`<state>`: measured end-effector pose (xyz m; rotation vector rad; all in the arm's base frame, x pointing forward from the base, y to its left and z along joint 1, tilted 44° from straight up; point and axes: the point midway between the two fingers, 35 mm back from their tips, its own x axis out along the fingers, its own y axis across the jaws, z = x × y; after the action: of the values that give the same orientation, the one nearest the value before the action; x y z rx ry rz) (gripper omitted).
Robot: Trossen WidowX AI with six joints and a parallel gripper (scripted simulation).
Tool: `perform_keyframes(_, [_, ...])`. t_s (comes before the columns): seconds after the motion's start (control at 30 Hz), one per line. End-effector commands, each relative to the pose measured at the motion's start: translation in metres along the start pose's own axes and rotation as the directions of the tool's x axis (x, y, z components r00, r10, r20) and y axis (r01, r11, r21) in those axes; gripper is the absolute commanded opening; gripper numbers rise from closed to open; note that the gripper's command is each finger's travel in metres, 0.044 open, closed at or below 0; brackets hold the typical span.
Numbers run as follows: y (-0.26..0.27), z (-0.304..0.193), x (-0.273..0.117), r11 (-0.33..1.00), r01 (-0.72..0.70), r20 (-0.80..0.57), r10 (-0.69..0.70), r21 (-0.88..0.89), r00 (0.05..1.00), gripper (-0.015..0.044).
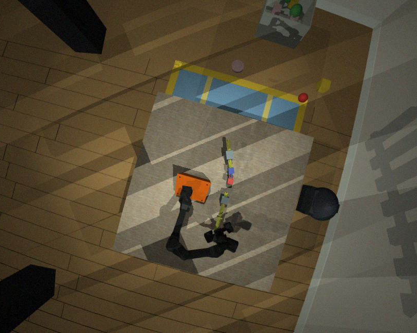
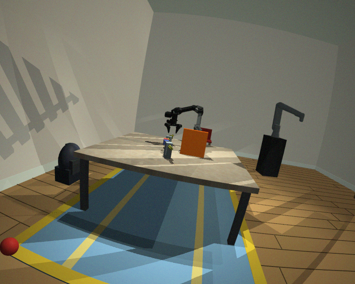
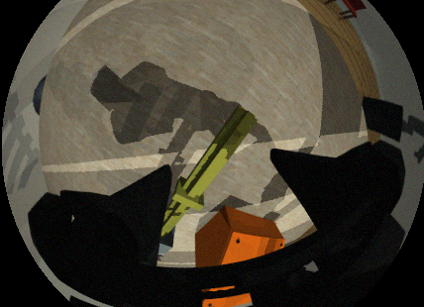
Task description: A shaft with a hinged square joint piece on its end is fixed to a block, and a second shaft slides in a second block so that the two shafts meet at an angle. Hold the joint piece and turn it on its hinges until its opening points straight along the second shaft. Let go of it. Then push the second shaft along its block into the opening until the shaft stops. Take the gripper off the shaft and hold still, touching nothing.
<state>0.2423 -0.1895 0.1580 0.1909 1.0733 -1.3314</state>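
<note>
My gripper (image 1: 218, 231) (image 2: 172, 132) (image 3: 223, 162) is open and empty, fingers wide, above the outer end of the second shaft. The yellow second shaft (image 1: 220, 213) (image 3: 200, 183) runs through its grey block (image 1: 224, 200) and carries a small collar (image 3: 187, 198). The first shaft (image 1: 230, 163) (image 2: 168, 151) sits in the other grey block (image 1: 229, 154). On its end is a blue part (image 1: 231, 170) with the red joint piece (image 1: 230, 180) (image 2: 165, 139). The red piece faces roughly toward the second shaft; a gap separates them. Its exact angle is too small to tell.
A tall orange block (image 1: 192, 186) (image 2: 193, 143) (image 3: 248, 248) stands on the table (image 1: 180, 118) (image 2: 214, 174) beside the shafts, by the arm's base. A dark rounded object (image 1: 323, 203) (image 2: 70, 155) stands beyond the table edge.
</note>
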Motion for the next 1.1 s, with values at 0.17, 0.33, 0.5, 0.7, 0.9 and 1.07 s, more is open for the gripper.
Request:
perform_keyframes(0.17, [0.0,-0.002,0.015,0.959,0.008,-0.009,-0.005,0.285,1.0,0.044])
perform_keyframes(0.33, [-0.001,-0.002,0.023,0.896,0.011,-0.009,-0.008,0.443,1.0,0.044])
perform_keyframes(0.5, [-0.002,-0.002,0.031,0.808,0.014,-0.01,-0.01,0.589,1.0,0.044])
perform_keyframes(0.7, [-0.002,-0.002,0.035,0.755,0.016,-0.01,-0.012,0.655,1.0,0.044])
perform_keyframes(0.9, [-0.002,-0.002,0.042,0.755,0.016,-0.011,-0.012,0.655,1.0,0.044])
perform_keyframes(1.07, [-0.002,-0.002,0.05,0.755,0.016,-0.01,-0.012,0.655,1.0,0.044])
